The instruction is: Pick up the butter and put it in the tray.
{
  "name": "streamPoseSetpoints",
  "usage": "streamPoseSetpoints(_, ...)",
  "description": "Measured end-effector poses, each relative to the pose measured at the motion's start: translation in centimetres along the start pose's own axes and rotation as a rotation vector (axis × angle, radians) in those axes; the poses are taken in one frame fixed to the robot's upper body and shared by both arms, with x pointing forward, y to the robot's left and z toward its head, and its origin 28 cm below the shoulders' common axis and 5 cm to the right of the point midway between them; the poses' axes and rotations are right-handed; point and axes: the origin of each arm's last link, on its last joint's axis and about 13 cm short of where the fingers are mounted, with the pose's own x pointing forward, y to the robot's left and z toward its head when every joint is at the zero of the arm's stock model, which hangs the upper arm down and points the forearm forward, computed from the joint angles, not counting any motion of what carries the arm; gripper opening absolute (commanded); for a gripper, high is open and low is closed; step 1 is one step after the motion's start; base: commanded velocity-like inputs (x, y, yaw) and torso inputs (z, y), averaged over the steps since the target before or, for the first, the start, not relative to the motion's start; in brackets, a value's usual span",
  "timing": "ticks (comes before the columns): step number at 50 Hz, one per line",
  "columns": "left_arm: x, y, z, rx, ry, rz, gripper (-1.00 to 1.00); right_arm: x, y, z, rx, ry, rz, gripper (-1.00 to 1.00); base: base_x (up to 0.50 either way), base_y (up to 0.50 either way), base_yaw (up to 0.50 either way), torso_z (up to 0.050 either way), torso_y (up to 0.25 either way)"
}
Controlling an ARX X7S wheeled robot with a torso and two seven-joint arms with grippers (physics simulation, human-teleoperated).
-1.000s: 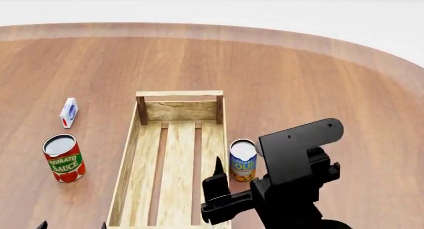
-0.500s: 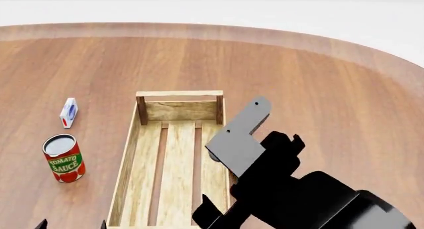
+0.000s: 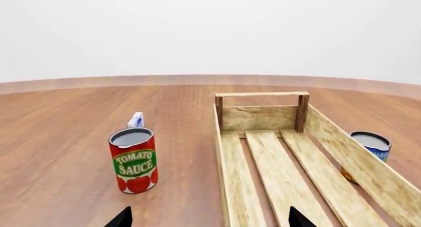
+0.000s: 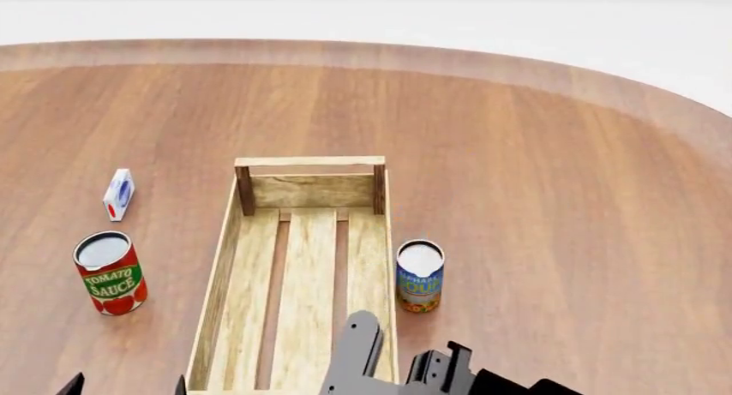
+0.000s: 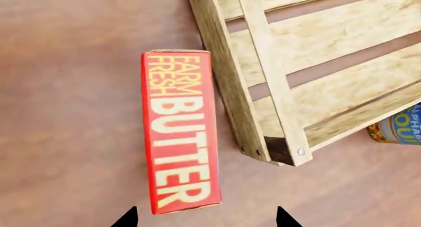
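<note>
The butter (image 5: 179,131) is a red carton with pale "FARM FRESH BUTTER" lettering, lying flat on the table beside a corner of the tray (image 5: 220,84). In the right wrist view my right gripper (image 5: 205,218) is open, its fingertips straddling the space just short of the carton's near end and not touching it. The head view shows the pale slatted tray (image 4: 218,284) lengthwise at centre; the butter is hidden there, and the dark right arm (image 4: 395,374) sits at the bottom edge. My left gripper (image 3: 209,219) is open and holds nothing, hovering near the tray's (image 3: 348,158) near end.
A red Tomato Sauce can (image 4: 110,272) stands left of the tray, with a small white-blue-red carton (image 4: 118,194) beyond it. A blue soup can (image 4: 420,277) stands against the tray's right side. The left fingertips (image 4: 180,386) show at the bottom left.
The right arm has dropped and pulled back to the bottom edge of the head view, uncovering the blue soup can. The left gripper and the table objects have not moved.
</note>
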Motion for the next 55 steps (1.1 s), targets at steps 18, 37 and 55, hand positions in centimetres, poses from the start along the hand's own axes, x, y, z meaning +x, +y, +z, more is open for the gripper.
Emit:
streamPoseSetpoints(18,-0.1,-0.1,-0.1,0.003,0.003,-0.004,1.00,0.7,0.8,-0.2,-0.059,0.028,0.034,1.00,0.00,0.00,0.00,0.000,0.000)
streamPoseSetpoints(37,-0.1,-0.1,-0.2,0.007,0.008,-0.010,1.00,1.7,0.2,-0.3,-0.059,0.004,0.021,1.00,0.00,0.00,0.00,0.000,0.000)
streamPoseSetpoints(55,-0.2,-0.1,-0.2,0.011,0.011,-0.013,1.00,3.9,0.1,-0.7,-0.050,-0.016,0.056,1.00,0.00,0.00,0.00,0.000,0.000)
